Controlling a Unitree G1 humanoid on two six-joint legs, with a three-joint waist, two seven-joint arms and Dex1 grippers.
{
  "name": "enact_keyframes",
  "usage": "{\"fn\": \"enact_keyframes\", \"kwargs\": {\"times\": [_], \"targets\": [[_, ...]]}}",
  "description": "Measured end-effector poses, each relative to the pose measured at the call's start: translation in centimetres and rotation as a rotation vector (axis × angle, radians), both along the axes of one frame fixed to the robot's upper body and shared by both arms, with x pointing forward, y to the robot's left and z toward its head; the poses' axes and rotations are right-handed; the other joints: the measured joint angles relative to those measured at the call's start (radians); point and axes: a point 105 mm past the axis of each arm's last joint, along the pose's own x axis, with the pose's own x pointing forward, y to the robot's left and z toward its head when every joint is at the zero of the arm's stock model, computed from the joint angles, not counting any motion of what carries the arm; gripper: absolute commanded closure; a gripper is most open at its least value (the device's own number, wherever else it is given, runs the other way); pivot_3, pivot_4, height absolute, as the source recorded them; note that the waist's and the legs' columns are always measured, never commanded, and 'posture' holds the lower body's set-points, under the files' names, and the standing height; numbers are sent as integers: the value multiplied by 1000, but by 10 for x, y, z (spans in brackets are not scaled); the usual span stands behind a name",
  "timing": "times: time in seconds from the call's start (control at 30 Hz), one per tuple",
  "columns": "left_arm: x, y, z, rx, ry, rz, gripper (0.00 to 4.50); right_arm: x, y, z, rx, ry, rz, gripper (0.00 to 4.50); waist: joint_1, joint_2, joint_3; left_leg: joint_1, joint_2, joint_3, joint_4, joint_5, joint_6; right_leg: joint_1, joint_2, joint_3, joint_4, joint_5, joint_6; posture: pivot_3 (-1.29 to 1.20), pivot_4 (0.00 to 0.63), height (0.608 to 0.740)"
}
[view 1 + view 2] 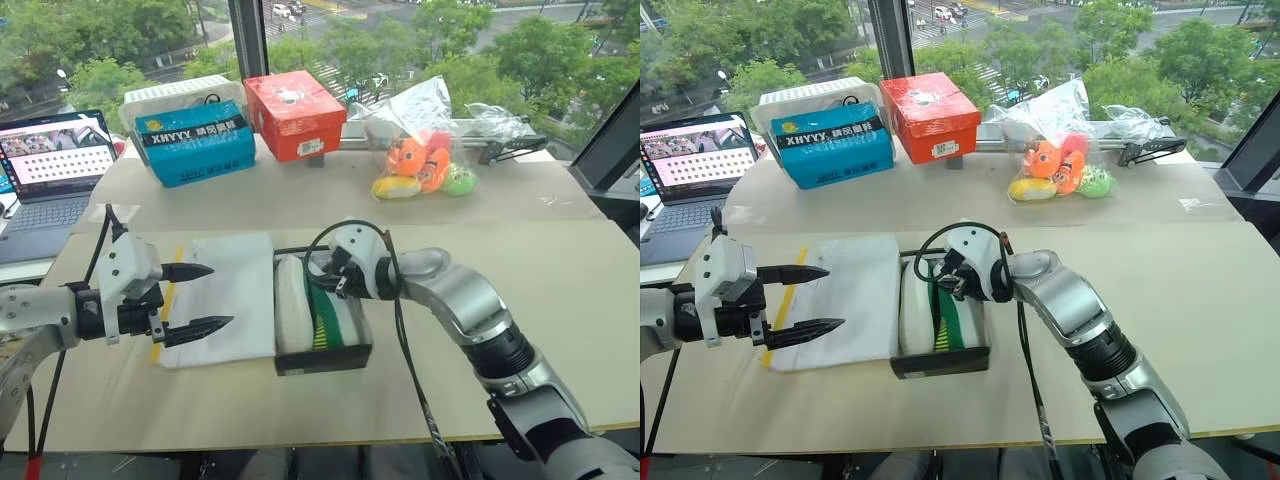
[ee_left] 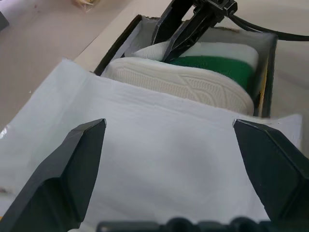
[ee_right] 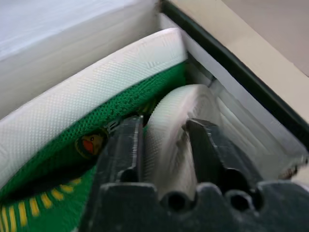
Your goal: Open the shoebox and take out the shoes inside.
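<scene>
Green mesh shoes (image 1: 318, 312) lie inside the open shoebox (image 1: 322, 358). My right gripper (image 3: 164, 140) pinches one shoe's white sole edge, a stiff, light, grippy hold. My left gripper (image 1: 198, 297) hangs spread beside the shoebox.

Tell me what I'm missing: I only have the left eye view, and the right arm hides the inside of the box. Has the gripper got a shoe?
Observer: Yes. In the right wrist view the right gripper is shut on the white sole edge of one shoe, with one finger on each side.
Operator: Is the other shoe caught in the grip too?
Observer: No. The other shoe lies on its side next to it, outside the fingers.
Operator: Any marking that confirms the pair?
Observer: A small round duck badge shows on the green mesh beside the gripper.
</scene>
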Motion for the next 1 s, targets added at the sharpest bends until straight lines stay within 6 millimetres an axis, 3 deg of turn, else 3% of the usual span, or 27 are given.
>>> {"fn": "enact_keyframes", "kwargs": {"times": [0.13, 0.27, 0.4, 0.53, 0.8, 0.93, 1.0], "targets": [[0, 0, 0, -2, 0, -1, 0, -3, 1, 2, 5, -7, 12, 4023, 0, 0, 0, 1, 0, 0, 0, 0, 0, 1, 0, 0, 0, 0, 0, 0, 150, 739], [0, 0, 0, -3, -2, -2, 0, -14, 11, 8, 162, 93, 29, 4023, -3, 0, 0, -5, 1, 0, -1, 0, 0, -5, 1, 1, 0, 0, 0, 0, 150, 739], [1, -2, 2, -4, -10, -9, 0, -25, 18, 34, 316, 106, 76, 4023, -3, 0, 0, -14, 1, 0, 0, 4, -7, -15, 1, 1, 2, 0, 0, 0, 150, 739], [5, -5, 4, -10, -11, -30, 0, -25, 9, 61, 478, 86, 61, 4023, 1, 0, 0, -14, 0, 0, 0, 2, -4, -14, 1, 1, 1, 0, 0, 0, 150, 739], [13, -9, 4, -19, 4, -67, 0, -31, 5, 87, 700, 75, 99, 4023, -4, 0, 0, -14, 0, 0, 0, 1, -2, -15, 1, 1, 2, 0, 0, 0, 150, 739], [17, -12, 6, -11, -5, -84, 0, -42, -7, 120, 992, 82, 191, 4023, -6, 0, 0, -14, 0, 0, 0, 1, -2, -14, 1, 1, 2, 0, 0, 0, 150, 739], [18, -12, 6, -10, -7, -88, 0, -44, -11, 127, 1073, 97, 204, 4023, -9, 0, 0, -14, 0, 0, 0, 1, -2, -14, 1, 1, 2, 0, 0, 0, 150, 739]]}}
